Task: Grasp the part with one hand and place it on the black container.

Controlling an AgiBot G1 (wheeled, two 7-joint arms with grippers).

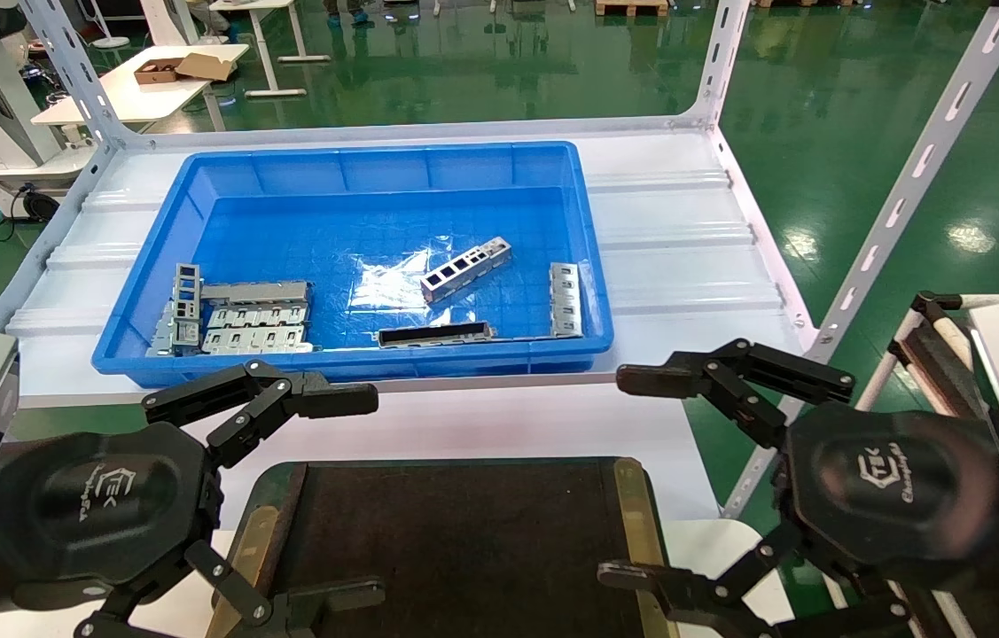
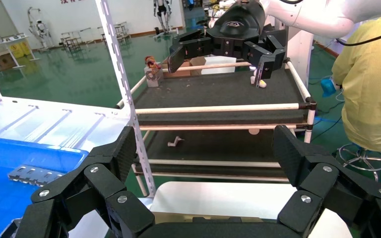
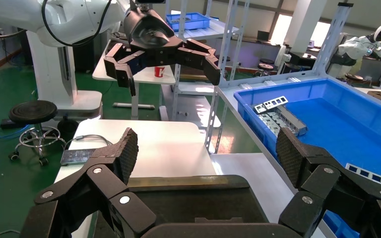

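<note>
The left hand (image 1: 224, 496) and right hand (image 1: 721, 478) hover spread wide and empty beside the black container (image 1: 455, 532). Beyond it, the part (image 1: 465, 269) lies mid blue bin (image 1: 153, 266); the head and right wrist views show it, near grey plates (image 1: 255, 316).

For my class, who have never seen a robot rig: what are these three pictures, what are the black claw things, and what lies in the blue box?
The black claws are a robot's two hands. The head camera looks down: the left hand and right hand hover open, holding nothing, above a black container. Behind it a blue bin holds metal pieces, among them the part, a short silver bar with square cut-outs. The other two pictures come from cameras on each wrist: black fingers frame each view, with the opposite hand farther off.
</note>
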